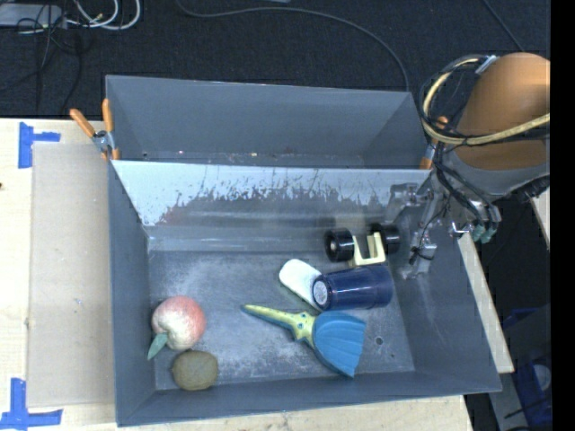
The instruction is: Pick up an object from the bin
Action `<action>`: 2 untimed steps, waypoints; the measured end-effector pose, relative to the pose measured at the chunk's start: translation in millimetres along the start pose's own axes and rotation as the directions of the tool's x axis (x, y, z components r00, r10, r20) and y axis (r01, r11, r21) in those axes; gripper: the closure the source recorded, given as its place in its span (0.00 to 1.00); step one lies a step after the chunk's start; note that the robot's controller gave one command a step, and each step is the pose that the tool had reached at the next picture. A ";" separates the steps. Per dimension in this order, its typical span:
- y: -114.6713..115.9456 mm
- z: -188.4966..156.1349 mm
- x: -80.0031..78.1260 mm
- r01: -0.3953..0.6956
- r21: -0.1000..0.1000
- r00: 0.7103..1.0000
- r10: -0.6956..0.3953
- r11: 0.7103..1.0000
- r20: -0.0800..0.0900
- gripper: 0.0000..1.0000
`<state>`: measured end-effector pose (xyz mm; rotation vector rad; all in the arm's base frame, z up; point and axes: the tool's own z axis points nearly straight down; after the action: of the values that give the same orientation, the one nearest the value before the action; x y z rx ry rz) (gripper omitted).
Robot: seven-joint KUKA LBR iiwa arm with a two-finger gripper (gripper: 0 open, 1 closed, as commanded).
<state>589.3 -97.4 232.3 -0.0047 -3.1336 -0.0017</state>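
At the bin's (269, 133) 3 o'clock side hang the fingers (419, 255); spread or pressed together, I cannot tell. Nothing is lifted yet, so the whole pick remains. Just beside them at 9 o'clock lies a black-and-cream piece (361, 243), perhaps a clip; at 8 o'clock lies a dark blue cylinder (352, 289). Cables clutter the wrist.

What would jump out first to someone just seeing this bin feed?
Likely the arm's orange cover at upper right, with the gripper low by the bin's right wall, beside a small black-and-cream object. Next, the dark blue cylinder and blue brush mid-bin, then the pink toy apple at lower left.
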 end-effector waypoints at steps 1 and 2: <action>0.5 -4.8 -1.4 0.003 0.001 1.000 -0.003 1.000 0.008 0.00; 4.3 71.2 3.5 -0.008 0.001 1.000 0.008 1.000 0.007 0.00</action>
<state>585.3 -93.0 161.1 -0.0171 -3.1408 -0.0001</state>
